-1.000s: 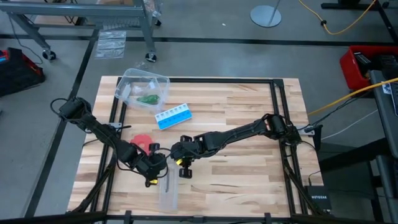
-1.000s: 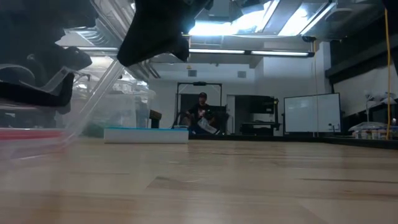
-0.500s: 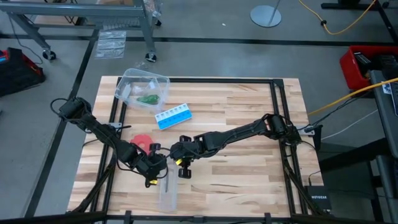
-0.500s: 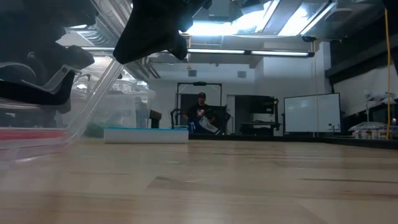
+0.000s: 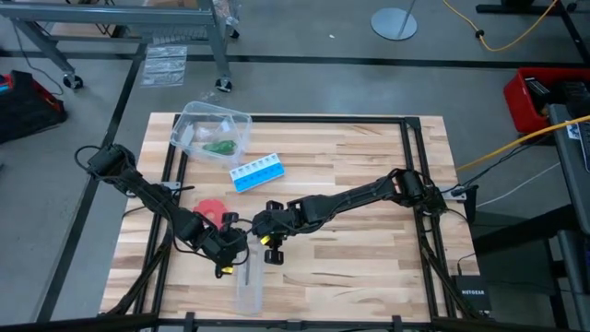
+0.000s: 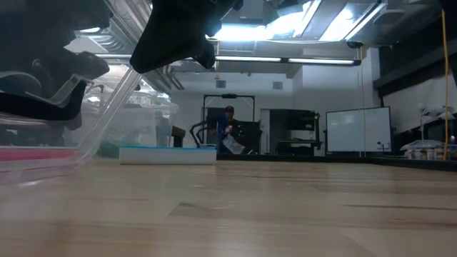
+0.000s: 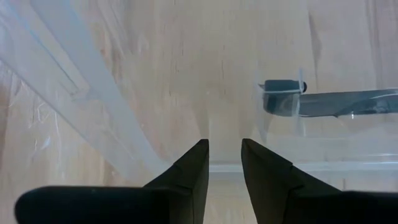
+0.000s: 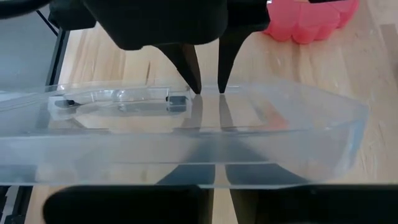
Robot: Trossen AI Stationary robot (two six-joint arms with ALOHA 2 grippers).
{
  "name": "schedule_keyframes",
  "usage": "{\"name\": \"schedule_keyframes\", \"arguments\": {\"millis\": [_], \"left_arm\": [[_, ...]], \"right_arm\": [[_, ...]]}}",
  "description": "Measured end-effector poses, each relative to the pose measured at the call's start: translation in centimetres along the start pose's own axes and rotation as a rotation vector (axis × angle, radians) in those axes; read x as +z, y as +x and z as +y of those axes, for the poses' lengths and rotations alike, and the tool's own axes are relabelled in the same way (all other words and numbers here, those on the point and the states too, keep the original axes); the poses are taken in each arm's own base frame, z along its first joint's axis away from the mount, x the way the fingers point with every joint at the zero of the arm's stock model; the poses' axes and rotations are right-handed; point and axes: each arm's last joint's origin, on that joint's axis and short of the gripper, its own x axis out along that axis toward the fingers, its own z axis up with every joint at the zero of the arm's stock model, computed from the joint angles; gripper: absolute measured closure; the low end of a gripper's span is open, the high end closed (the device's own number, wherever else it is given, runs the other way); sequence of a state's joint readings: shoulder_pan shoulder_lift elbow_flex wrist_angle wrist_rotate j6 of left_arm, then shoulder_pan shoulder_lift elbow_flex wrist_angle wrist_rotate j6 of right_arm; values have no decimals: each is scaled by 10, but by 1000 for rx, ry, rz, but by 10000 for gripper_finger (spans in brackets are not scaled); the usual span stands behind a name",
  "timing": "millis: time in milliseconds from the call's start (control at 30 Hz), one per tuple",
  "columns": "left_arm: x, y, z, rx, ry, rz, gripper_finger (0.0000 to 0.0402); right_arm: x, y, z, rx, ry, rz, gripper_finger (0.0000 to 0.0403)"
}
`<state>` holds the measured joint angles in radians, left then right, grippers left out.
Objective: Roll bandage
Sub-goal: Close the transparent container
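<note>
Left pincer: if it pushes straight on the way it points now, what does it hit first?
Probably the clear plastic tray: the left pincer already has its tips at the tray's rim, with bare wood beyond. Depth is hard to judge.

- Both arms are dark, near black, built of slim segments with bulkier rounded joints.
- The left arm (image 5: 147, 195) carries black cables along its length, looped near the base.
- The right arm (image 5: 359, 195) is the same matte black, with a chunky joint by the table's edge.
- Small yellow marks show near each wrist.
- The left gripper (image 7: 224, 163) has two flat, matte black fingers (image 7: 189, 168) tapering to blunt wedge tips.
- The right gripper (image 8: 222, 193) is plain black too, without visible markings.
</note>
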<state>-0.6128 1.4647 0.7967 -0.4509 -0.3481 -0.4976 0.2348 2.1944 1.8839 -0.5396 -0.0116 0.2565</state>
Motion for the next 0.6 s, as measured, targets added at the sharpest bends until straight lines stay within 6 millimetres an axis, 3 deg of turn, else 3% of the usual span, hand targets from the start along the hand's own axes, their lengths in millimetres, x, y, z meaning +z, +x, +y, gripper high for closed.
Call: {"name": "schedule_keyframes", "arguments": {"millis": [233,600], "left_arm": [[3,0,0,3,6,-25,301],[4,3,8,41,-59,-24,188]], "right_arm": [[1,0,1,27,0,-4,363],[1,0,1,29,0,-4,363]]}}
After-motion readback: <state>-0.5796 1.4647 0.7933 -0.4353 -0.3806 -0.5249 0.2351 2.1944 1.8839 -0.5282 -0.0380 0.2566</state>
